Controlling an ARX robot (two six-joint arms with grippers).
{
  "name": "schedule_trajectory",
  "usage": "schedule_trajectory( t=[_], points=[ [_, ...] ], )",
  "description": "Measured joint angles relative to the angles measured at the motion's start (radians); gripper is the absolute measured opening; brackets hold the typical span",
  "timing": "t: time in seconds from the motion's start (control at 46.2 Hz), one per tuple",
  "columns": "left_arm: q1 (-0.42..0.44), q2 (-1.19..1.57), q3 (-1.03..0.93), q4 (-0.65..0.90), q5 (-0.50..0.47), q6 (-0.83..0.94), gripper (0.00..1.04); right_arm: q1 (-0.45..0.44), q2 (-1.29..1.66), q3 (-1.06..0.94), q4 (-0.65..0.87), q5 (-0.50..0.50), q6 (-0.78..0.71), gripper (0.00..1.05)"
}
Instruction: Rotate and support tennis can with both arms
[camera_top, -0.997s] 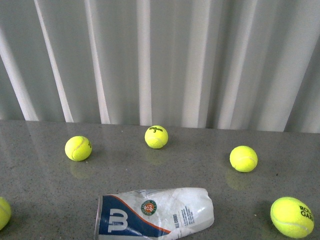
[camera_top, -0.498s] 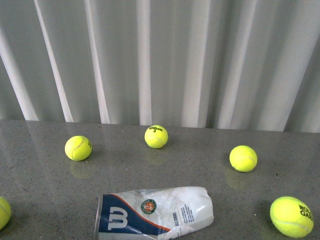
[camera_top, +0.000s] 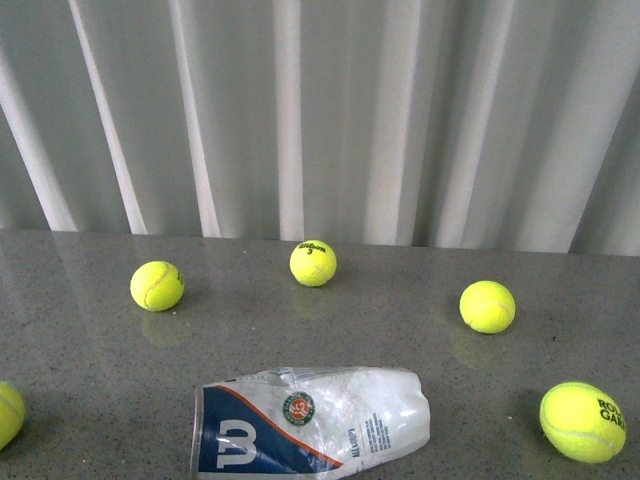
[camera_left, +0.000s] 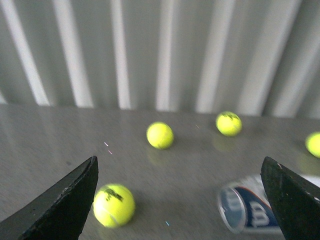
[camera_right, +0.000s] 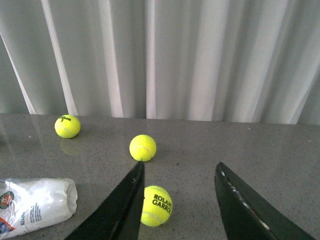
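The tennis can lies on its side at the table's near edge, a clear crumpled tube with a navy, white and orange label, its rimmed mouth pointing left. Neither arm shows in the front view. In the left wrist view my left gripper is open and holds nothing. The tennis can lies just inside its right finger and looks apart from it. My right gripper is open above the table, with the tennis can well off to one side of its fingers.
Several yellow tennis balls lie loose on the grey table: one at back left, one at back centre, one at right. A Roland Garros ball rests beside my right gripper's finger. Another ball sits by my left gripper's finger. A white curtain hangs behind.
The whole scene sits slightly higher in the front view, as if the camera shifted. The can and balls keep their places on the table.
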Motion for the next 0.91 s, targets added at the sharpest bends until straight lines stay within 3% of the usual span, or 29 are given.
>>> schedule_trajectory(
  t=[0.065,0.13,0.217,0.347,0.52,0.693,0.91],
  points=[
    [0.060,0.120,0.094,-0.209,0.173,-0.030,0.98,0.000,0.000,0.000,0.000,0.000,0.000,0.57],
    [0.080,0.222,0.170,-0.290,0.227,-0.040,0.98,0.000,0.000,0.000,0.000,-0.002,0.000,0.68],
    [0.056,0.333,0.261,-0.225,0.222,-0.050,0.98,0.000,0.000,0.000,0.000,0.000,0.000,0.80],
    [-0.049,0.563,0.431,-0.027,0.172,-0.034,0.98,0.000,0.000,0.000,0.000,-0.001,0.000,0.99],
    [-0.148,0.978,0.639,0.108,0.194,-0.035,0.98,0.000,0.000,0.000,0.000,-0.001,0.001,0.98],
    [-0.221,1.316,0.774,0.104,0.206,-0.049,0.98,0.000,0.000,0.000,0.000,0.000,0.001,0.98],
    [-0.291,1.584,0.774,0.179,0.227,-0.119,0.98,0.000,0.000,0.000,0.000,0.000,0.001,0.98]
  ],
)
